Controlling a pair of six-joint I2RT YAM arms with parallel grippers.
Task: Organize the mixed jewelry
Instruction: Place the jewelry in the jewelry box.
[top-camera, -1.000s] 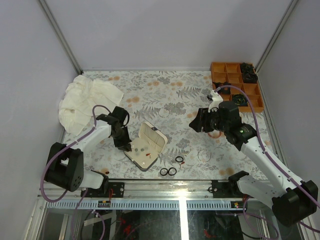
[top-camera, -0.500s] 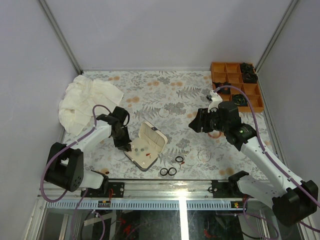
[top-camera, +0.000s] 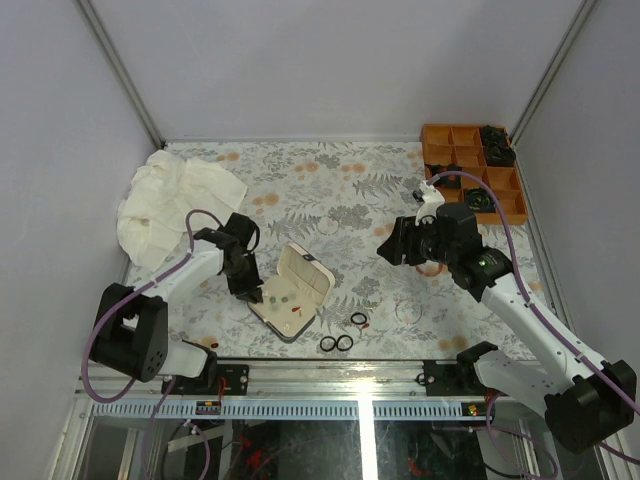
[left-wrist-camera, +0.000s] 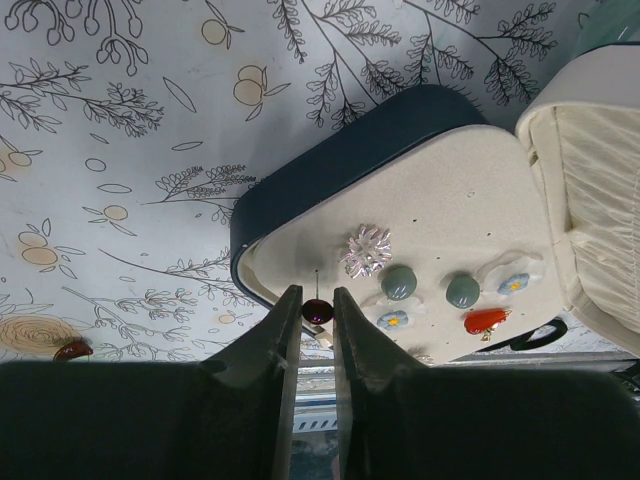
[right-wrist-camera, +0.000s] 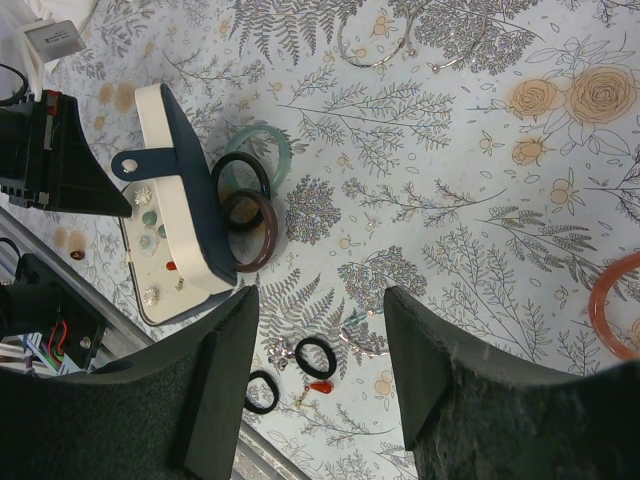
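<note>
Overhead view from the near side; left wrist close over the case; right wrist higher, same case

Small black rings, loose, flat

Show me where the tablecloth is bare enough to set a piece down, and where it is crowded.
Widest bare stretch: the back middle of the tablecloth, between the white cloth and the orange tray. Crowded: the near strip, where the open case, the left gripper pinching a dark red stud, and the black rings sit close together.
</note>
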